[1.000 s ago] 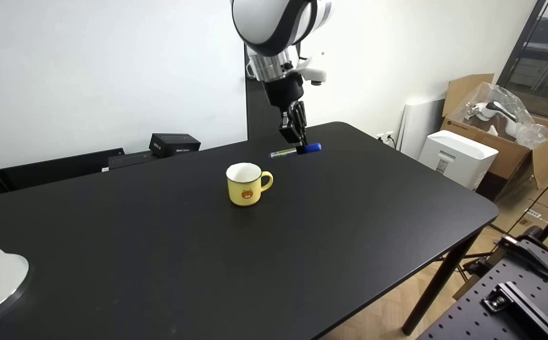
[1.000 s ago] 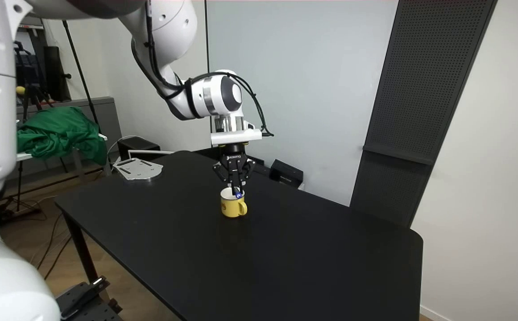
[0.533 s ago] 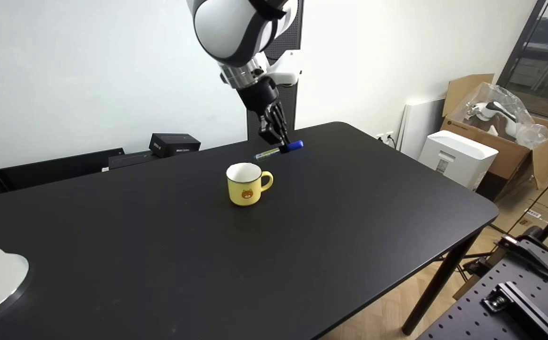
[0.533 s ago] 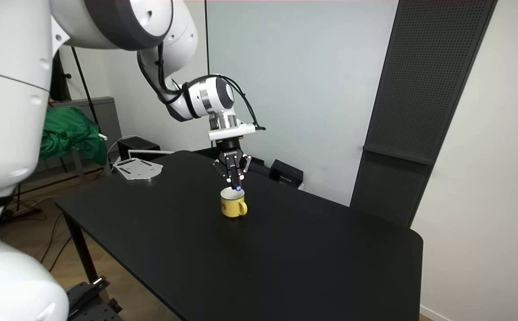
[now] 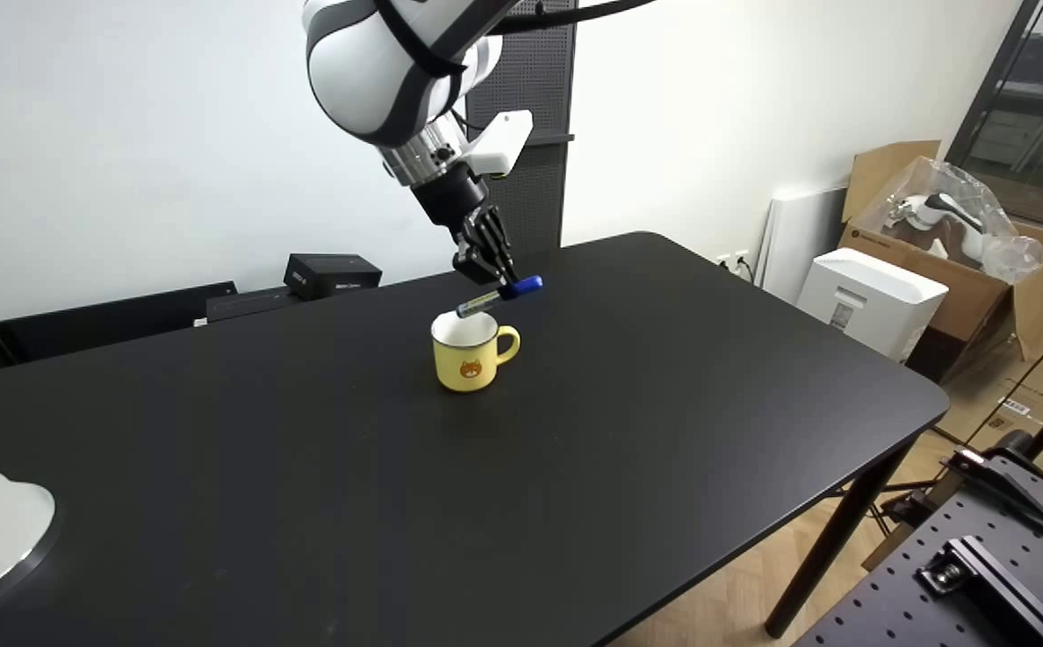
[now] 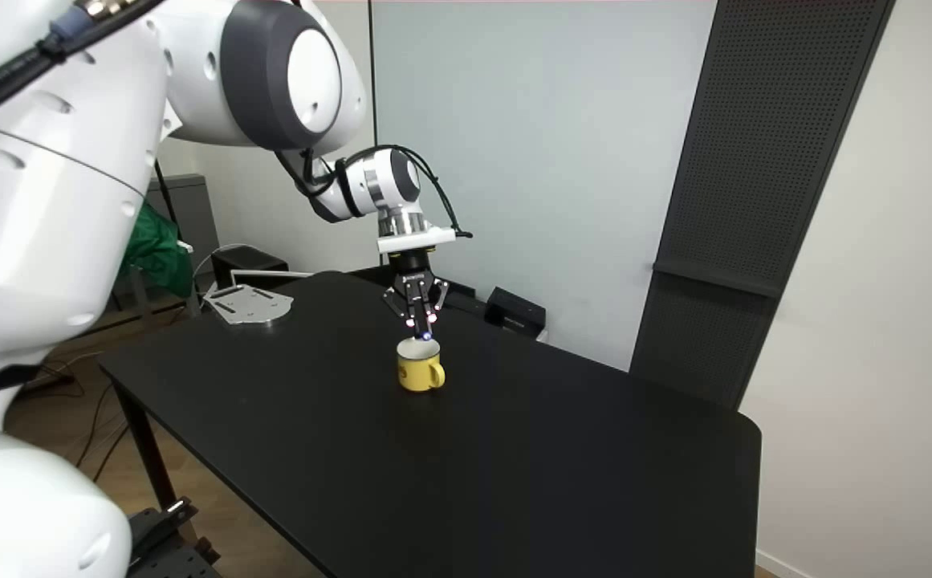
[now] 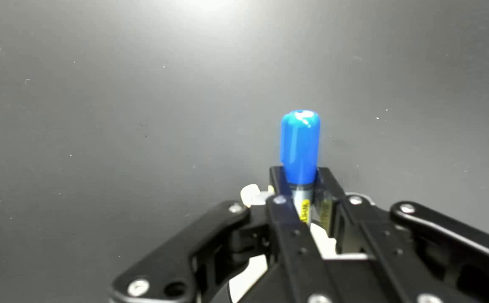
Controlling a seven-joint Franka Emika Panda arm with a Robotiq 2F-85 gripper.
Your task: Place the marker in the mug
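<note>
My gripper (image 7: 300, 176) pinches the marker (image 7: 300, 145) where blue cap meets barrel; marker tilted, cap end higher, barrel end lower. Marker pos.: over the mug (image 5: 465, 356); in an exterior view the barrel tip shows across the pale inside. Contact w/ rim: can't tell. Mug: upright on the desk (image 5: 395, 503), nearer the edge along the wall (image 5: 171, 162). Metal plate (image 6: 249, 305): by one end edge, well apart from mug; mug handle faces twd. opp. end edge.
</note>
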